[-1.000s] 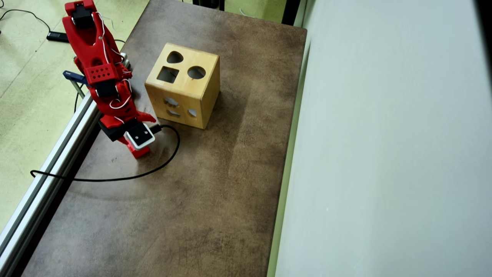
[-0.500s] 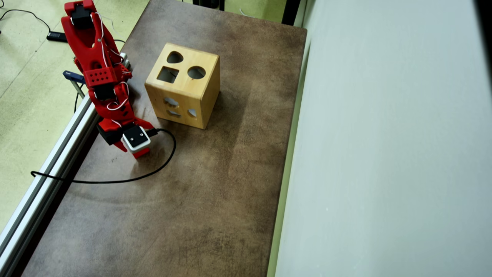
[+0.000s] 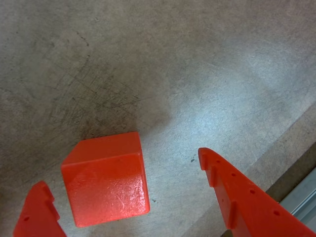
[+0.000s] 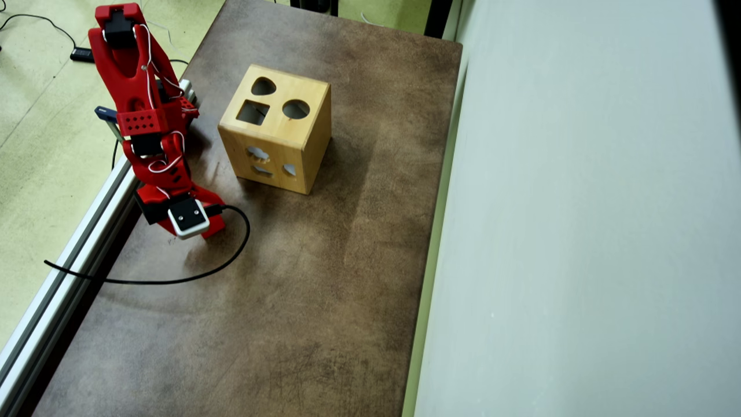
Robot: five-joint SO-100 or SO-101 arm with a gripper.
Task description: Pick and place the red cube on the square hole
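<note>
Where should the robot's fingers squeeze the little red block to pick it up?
Squeeze the red cube on its two opposite flat side faces, coming straight down from above. In the wrist view it lies flat on the table between the open gripper, nearer the left finger, so shifting a little left first would probably centre it.

In the wrist view, the cube (image 3: 106,180) sits on the table (image 3: 187,74) between the spread fingers of the gripper (image 3: 123,170), nearer the left one. In the overhead view, the wooden box (image 4: 277,136) stands right of the arm (image 4: 151,121), its square hole (image 4: 253,112) on top, left of the round hole (image 4: 296,109) and below the heart-shaped hole (image 4: 263,87).
</note>
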